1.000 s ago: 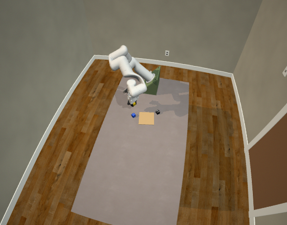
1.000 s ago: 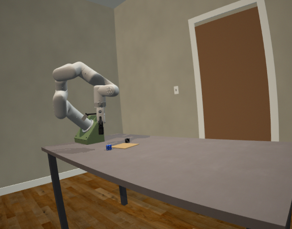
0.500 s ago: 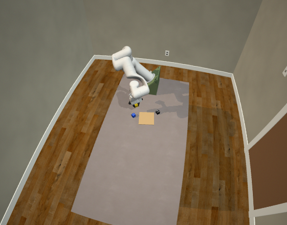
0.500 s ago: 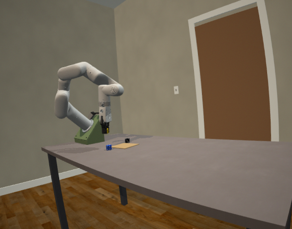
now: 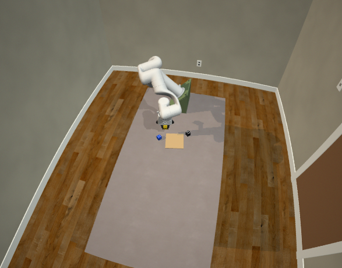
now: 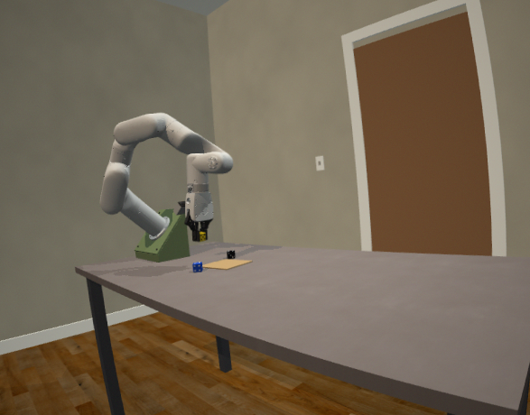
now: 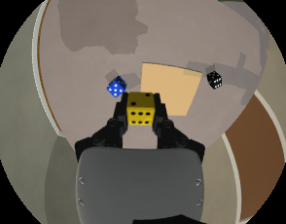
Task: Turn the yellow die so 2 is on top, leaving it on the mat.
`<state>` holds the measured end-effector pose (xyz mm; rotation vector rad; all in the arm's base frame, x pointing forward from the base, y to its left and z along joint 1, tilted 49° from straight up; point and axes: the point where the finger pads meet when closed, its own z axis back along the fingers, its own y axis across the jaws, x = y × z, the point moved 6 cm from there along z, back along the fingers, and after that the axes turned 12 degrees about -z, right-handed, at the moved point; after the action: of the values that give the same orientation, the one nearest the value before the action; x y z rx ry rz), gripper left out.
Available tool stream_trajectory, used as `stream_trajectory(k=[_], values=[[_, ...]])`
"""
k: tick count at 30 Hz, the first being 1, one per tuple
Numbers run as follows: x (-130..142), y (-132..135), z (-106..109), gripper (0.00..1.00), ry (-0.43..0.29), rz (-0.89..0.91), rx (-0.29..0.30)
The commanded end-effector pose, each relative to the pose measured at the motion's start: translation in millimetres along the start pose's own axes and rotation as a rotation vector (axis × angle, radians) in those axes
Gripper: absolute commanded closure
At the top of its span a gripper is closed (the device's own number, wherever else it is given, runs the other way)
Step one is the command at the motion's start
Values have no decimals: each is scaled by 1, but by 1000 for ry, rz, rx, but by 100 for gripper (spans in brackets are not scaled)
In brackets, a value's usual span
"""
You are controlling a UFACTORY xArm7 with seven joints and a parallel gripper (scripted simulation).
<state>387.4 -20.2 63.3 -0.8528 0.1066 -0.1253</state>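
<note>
Yellow die (image 7: 141, 108) level in gripper (image 7: 141, 120)

We see a plain room of a home: wood plank floor (image 5: 249, 175), white baseboard (image 5: 65, 140), brown door (image 6: 422, 135) beyond the gripper (image 6: 200, 235), wall switch (image 6: 320, 162), grey table (image 6: 349, 293) beneath it.

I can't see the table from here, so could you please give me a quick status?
Claw shut on yellow die, above table. Mat bare. Blue die, black die beside mat.
</note>
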Motion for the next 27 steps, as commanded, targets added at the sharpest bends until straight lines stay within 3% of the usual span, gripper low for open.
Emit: stream_trajectory(k=[1,5,7,27], values=[[5,14,2,73,-11,-172,-5],[6,16,3,73,-14,-206,-4],[10,26,4,73,-22,-326,0],[23,71,9,73,-68,-827,39]])
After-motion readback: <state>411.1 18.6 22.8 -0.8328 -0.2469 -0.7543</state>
